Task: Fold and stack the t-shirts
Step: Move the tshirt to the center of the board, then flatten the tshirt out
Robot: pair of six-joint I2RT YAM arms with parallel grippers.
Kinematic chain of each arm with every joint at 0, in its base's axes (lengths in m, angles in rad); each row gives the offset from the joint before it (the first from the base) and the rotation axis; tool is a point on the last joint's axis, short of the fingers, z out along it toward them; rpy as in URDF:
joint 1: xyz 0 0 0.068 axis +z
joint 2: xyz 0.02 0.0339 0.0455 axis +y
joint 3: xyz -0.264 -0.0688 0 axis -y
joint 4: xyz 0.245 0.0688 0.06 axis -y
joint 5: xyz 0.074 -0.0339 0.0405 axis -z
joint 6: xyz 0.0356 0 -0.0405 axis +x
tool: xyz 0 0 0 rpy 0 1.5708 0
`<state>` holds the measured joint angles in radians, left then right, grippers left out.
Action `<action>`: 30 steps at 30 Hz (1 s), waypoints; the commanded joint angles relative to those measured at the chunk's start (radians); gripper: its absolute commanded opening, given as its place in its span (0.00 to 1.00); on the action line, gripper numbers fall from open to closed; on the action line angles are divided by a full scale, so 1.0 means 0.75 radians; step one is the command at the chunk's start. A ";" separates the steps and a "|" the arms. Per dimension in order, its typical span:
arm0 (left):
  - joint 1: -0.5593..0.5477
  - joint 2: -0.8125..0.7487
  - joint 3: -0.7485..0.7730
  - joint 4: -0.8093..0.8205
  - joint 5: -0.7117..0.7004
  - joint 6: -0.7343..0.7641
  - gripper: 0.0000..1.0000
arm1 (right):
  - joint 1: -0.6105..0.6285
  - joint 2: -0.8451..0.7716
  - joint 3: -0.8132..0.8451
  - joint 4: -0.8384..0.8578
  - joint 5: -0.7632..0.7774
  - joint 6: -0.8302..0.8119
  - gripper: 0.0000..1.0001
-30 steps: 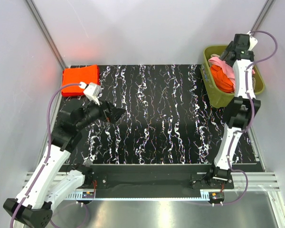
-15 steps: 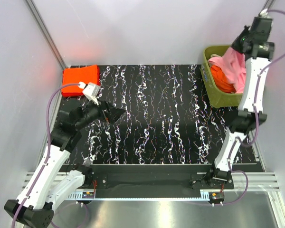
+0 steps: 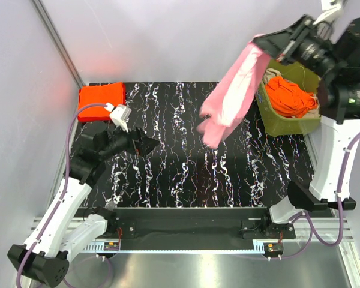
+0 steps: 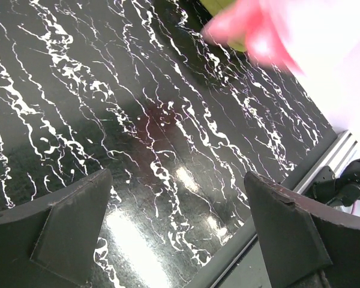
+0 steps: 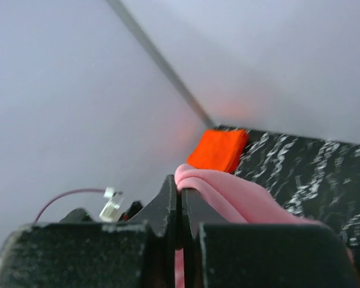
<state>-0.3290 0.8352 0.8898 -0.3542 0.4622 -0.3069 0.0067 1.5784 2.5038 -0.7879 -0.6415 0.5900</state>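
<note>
A light pink t-shirt hangs in the air over the mat's right half, pinched at its top by my right gripper, which is shut on it high beside the bin. In the right wrist view the pink cloth bulges out from between the closed fingers. A folded orange-red t-shirt lies at the mat's back left corner, also seen as the folded orange-red t-shirt from the right wrist. More orange-red t-shirts are crumpled in the bin. My left gripper hovers open over the left of the mat, holding nothing.
An olive-green bin stands at the mat's back right. The black marbled mat covers the table. The left wrist view shows the mat's near edge and metal rail, with blurred pink cloth at the top.
My right gripper shut on the pink t-shirt in the bin, then rose and swung left, pulling it out to hang over the mat. The left arm barely shifted.
</note>
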 commanded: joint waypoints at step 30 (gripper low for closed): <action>-0.414 0.430 -0.111 -0.121 -0.420 -0.274 0.77 | 0.445 -0.225 -1.939 0.351 0.491 0.128 0.61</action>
<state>-0.5816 1.0832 0.7521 -0.4915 0.2413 -0.5022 0.2909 1.4391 1.1893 -0.6106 -0.2977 0.6266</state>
